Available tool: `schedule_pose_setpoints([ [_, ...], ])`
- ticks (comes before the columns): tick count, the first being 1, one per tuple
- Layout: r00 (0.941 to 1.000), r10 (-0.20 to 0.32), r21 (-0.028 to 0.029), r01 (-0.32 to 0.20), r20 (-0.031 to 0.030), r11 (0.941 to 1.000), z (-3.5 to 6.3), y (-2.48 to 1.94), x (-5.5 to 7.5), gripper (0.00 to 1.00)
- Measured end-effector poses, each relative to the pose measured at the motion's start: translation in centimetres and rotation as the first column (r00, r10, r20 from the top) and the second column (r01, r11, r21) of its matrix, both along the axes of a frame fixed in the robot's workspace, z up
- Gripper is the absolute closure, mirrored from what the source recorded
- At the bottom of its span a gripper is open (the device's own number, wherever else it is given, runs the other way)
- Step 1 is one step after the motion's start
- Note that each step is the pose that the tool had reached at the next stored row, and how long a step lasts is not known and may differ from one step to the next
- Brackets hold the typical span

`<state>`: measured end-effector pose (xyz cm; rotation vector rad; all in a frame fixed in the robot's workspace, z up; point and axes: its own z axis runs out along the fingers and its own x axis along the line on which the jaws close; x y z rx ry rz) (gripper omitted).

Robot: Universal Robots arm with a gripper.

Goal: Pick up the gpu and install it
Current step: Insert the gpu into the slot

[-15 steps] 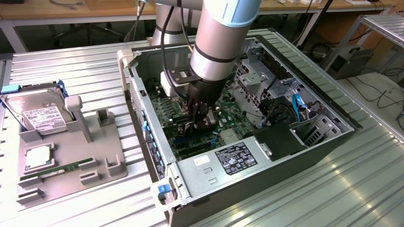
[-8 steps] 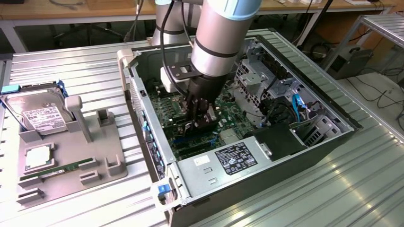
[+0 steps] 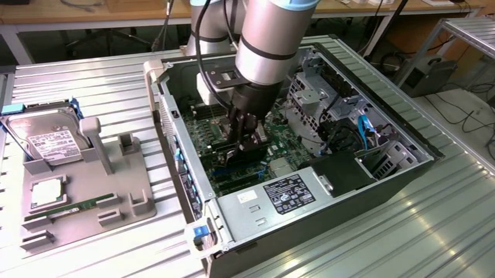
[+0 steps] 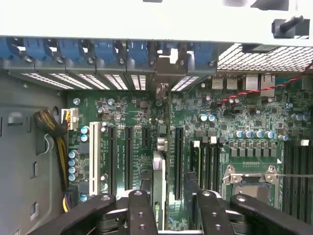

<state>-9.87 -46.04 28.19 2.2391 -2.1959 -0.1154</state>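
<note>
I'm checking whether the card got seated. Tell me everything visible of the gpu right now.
The gpu is seen edge-on in the wrist view: a thin card with a silvery edge, standing upright in a motherboard slot among the long black expansion slots. Its end points toward the case's slotted rear wall. The open pincer straddles it, fingers on either side. Its fan face isn't visible.

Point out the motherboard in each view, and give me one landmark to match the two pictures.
Exterior view: the motherboard is the green board lying inside the open case, under the tool.
Wrist view: the motherboard spreads beyond the tool, with long black slots running across it.
Shared landmark: the tool, which sits over the board's slots in both views.
</note>
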Motion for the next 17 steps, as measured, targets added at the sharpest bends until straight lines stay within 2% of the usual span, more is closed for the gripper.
schedule_pose_setpoints([
  [1,1.0,0.0,-0.0002,0.0,-0.0001,1.0,0.01,0.0,-0.09,0.62],
  [4,1.0,0.0,-0.0002,0.0,0.0,1.0,0.01,0.0,-0.39,0.81],
  [5,1.0,0.0,-0.0002,0.0,0.0,1.0,0.01,0.0,-0.45,0.81],
  [7,1.0,0.0,-0.0003,0.0,0.0,1.0,0.01,0.0,-0.47,0.89],
  [17,1.0,0.0,-0.0002,0.0,0.0,1.0,-0.02,-0.01,-0.5,0.89],
])
